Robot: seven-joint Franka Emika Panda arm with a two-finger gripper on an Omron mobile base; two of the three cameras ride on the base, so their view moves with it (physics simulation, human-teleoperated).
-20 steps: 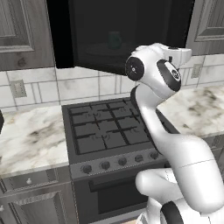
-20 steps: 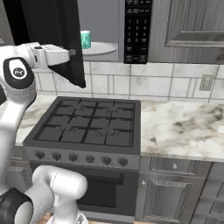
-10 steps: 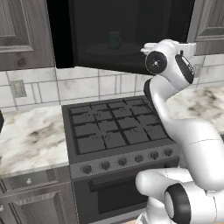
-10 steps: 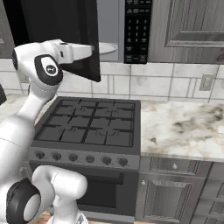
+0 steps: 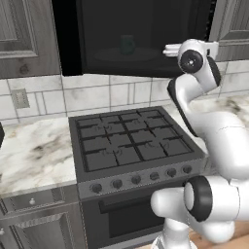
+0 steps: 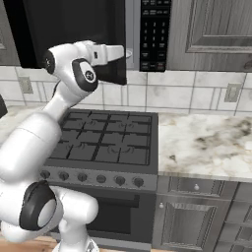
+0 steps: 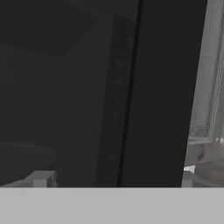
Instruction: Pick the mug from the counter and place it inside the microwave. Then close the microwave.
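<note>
Across the top centre of the left base view we see the microwave [image 5: 131,36] hanging over the black gas stove [image 5: 129,146], its dark door partly swung in front of the cavity. Through that dark door the mug [image 5: 127,44] shows faintly, standing upright on the round turntable plate [image 5: 124,54] inside the cavity. At the upper right of the same frame our gripper [image 5: 170,49] reaches toward the microwave at the level of the plate, apart from the mug.

From the right base view, the black door [image 6: 74,34] fills the upper left of the frame and stands out from the microwave front, with our gripper [image 6: 120,50] at its lower right edge, just left of the keypad panel [image 6: 155,32] at the top centre. A sliver of the white plate [image 6: 129,53] peeks out beside the fingers.

Along the bottom of the hand view our two fingertips [image 7: 41,178] stand wide apart with nothing between them, so our pincer is released. Ahead of them we see the dark door face and a grey cabinet [image 7: 210,74] at the right edge.

The marble counter [image 6: 206,142] lies at the centre right of the right base view, beside the stove.
</note>
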